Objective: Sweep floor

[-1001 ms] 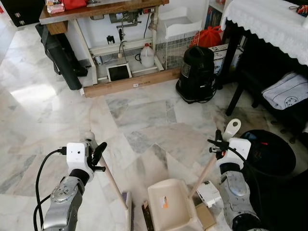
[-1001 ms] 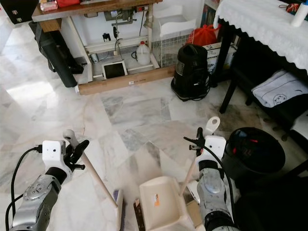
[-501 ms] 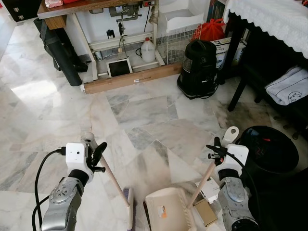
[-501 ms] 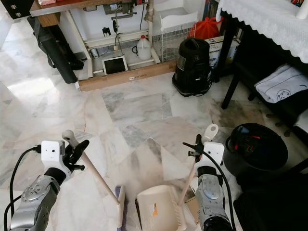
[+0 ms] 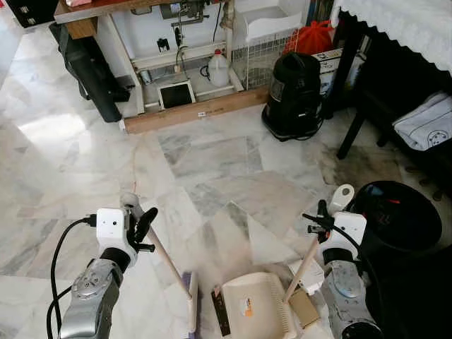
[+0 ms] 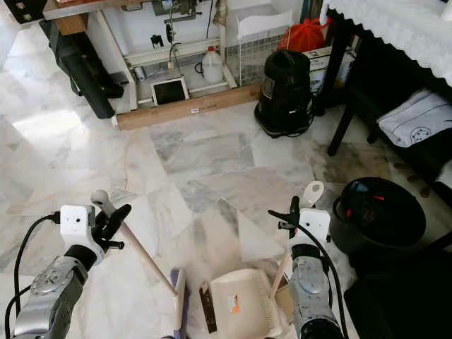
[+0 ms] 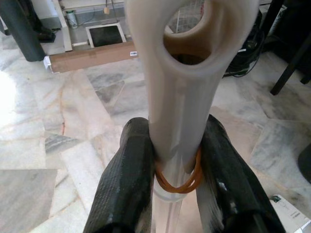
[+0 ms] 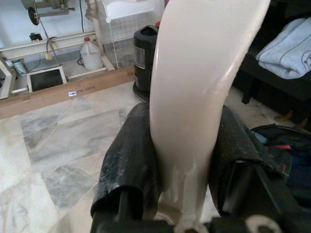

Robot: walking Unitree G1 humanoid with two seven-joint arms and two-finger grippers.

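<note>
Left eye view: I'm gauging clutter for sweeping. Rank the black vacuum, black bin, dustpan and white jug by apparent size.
1. Black bin, though it sits nearer the camera
2. Black vacuum
3. Dustpan
4. White jug

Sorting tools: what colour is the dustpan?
Cream dustpan, with an orange sticker; clearest in the left eye view.

— What's on the floor there?
— One broom [image 5: 169, 263] and one dustpan [image 5: 256, 313], each with a single long handle.
— And by the wall?
— One black vacuum [image 5: 294, 94], one white jug [image 5: 219, 72], one red bag [image 5: 313, 37].
— Bins?
— One black bin [image 5: 393, 220].
— Grippers?
— Two: left gripper [image 5: 138, 227], right gripper [image 5: 319, 218].
</note>
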